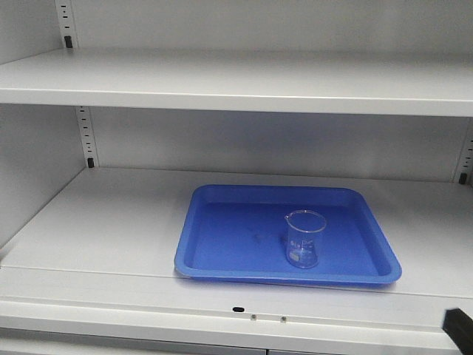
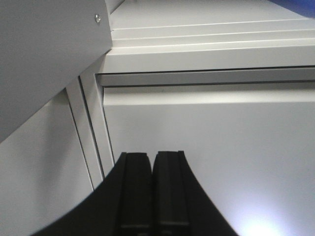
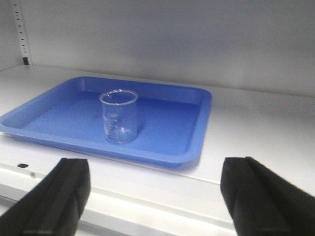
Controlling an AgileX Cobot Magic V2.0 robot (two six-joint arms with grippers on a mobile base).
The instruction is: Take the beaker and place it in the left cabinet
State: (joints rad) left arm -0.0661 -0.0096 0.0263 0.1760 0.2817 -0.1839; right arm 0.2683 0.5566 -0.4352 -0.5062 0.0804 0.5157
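The clear glass beaker [image 1: 304, 238] stands upright in a blue tray [image 1: 236, 229] on the middle shelf of the light-grey left cabinet [image 1: 96, 222]. In the right wrist view the beaker [image 3: 118, 116] sits left of centre in the tray [image 3: 167, 123]. My right gripper [image 3: 156, 169] is open and empty, in front of the shelf's front edge and well short of the beaker. One of its black fingertips [image 1: 458, 325] shows at the lower right of the front view. My left gripper [image 2: 152, 155] is shut on nothing, low down and pointing nearly level at the cabinet's front [image 2: 197, 64].
An upper shelf [image 1: 236, 81] spans the cabinet above the tray. Slotted rails [image 1: 86, 137] run up the back corners. The cabinet's side wall [image 1: 29, 170] bounds the left. A lower door panel [image 2: 206, 147] fills the left wrist view.
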